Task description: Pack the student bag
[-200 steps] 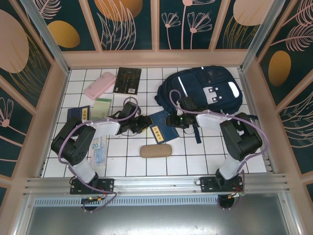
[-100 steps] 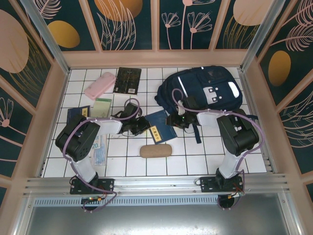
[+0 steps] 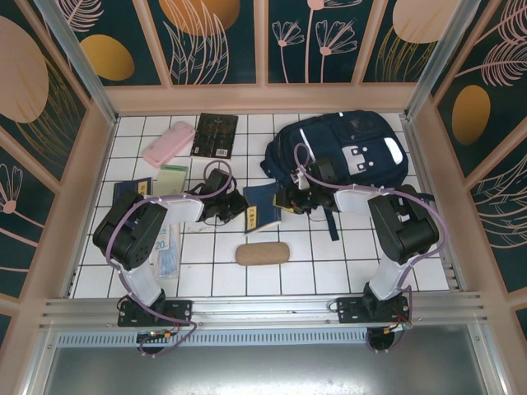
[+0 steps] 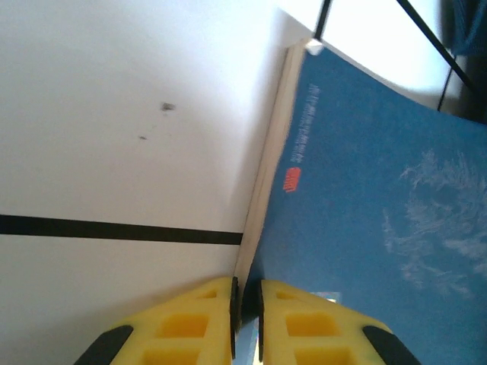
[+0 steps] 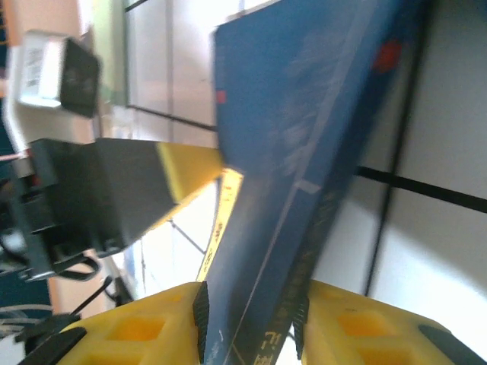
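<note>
The student bag (image 3: 350, 152) is set far right, a book (image 3: 262, 207) is tilted just left of it, a pouch (image 3: 263, 253) laid nearer.

Left arm (image 3: 132, 234), right arm (image 3: 403, 229): black joint housings, white links, purple cables (image 3: 298, 156) looped alongside. Left end effector (image 4: 245, 287) and right end effector (image 5: 251, 298): yellow moulded fingers (image 4: 179, 327), hollow cells, black corners.

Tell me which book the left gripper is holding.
The blue book, held by left gripper, with right gripper still part open around it; the black book and green notebook lie untouched.
</note>
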Robot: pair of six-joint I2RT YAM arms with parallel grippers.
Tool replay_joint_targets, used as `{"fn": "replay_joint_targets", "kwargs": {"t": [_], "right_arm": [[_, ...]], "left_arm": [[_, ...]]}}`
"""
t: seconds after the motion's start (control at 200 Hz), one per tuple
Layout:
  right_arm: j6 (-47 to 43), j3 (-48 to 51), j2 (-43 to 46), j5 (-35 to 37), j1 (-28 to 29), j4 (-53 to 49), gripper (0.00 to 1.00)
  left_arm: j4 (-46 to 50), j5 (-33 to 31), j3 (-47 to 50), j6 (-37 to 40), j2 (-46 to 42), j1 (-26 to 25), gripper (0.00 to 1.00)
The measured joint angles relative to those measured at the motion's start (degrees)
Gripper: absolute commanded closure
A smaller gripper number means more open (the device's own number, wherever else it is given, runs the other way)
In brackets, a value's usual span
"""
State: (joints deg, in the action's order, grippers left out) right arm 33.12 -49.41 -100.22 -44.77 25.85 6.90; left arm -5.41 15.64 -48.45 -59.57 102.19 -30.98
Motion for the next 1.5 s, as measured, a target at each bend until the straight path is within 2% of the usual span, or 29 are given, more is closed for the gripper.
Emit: {"fn": "replay_joint_targets", "kwargs": {"t": [0.09, 0.15, 0.25, 0.305, 0.365, 0.525, 0.7, 0.825, 1.011, 1.236, 1.351, 1.416, 1.496], "right_arm": [[0.76, -0.22, -0.02, -1.09, 1.16, 1.29, 0.62], [0.72, -1.16, -0.48, -0.72, 1.66, 0.48, 0.67], [0.83, -2.49, -1.60, 0.20, 2.05, -0.07, 0.86], [1.38, -2.64, -1.73, 0.81, 2.05, -0.72, 1.00], [1.49, -2.75, -1.73, 1.27, 2.05, -1.16, 1.00], [1.57, -4.26, -1.66, 1.66, 2.56, -2.10, 1.00], [1.57, -7.96, 0.22, 1.66, 3.41, -2.89, 1.00], [1.88, -11.17, 2.49, 1.81, 3.10, -2.38, 1.00], [7.13, -12.11, 4.17, 0.44, 0.57, 4.46, 1.00], [18.43, -11.65, 4.20, -3.17, -1.40, 18.51, 1.00], [23.08, -11.06, 4.17, -4.87, -1.40, 24.85, 1.00], [24.81, -10.93, 4.11, -5.49, -1.40, 26.86, 1.00], [26.16, -10.82, 3.89, -6.25, -1.40, 28.55, 1.00]], "left_arm": [[-0.59, 0.76, 0.00, -0.02, 0.28, -0.92, 0.86], [-0.66, 1.03, 0.00, -0.02, 0.31, -1.14, 0.86], [-0.61, 1.16, -0.13, 0.00, 0.28, -1.16, 0.85], [-0.35, 1.16, -0.33, 0.00, 0.28, -1.16, 0.84], [-0.31, 1.11, -0.33, 0.13, 0.26, -1.09, 0.79], [2.54, 0.98, 0.11, 1.25, -2.10, 1.14, 0.56], [4.26, 1.51, -0.11, 2.27, -9.73, 5.46, 0.42], [-0.22, 5.01, -0.24, 0.68, -13.66, 8.04, 0.32], [-11.98, 11.72, -0.20, -5.22, -14.08, 8.79, 0.33], [-27.26, 17.29, 0.46, -13.51, -12.44, 8.90, 0.35], [-32.54, 19.06, 0.50, -17.20, -10.82, 8.98, 0.40], [-35.47, 19.91, 0.66, -19.08, -10.27, 9.07, 0.47], [-38.69, 20.41, 1.01, -21.20, -10.14, 9.35, 0.46]]}}
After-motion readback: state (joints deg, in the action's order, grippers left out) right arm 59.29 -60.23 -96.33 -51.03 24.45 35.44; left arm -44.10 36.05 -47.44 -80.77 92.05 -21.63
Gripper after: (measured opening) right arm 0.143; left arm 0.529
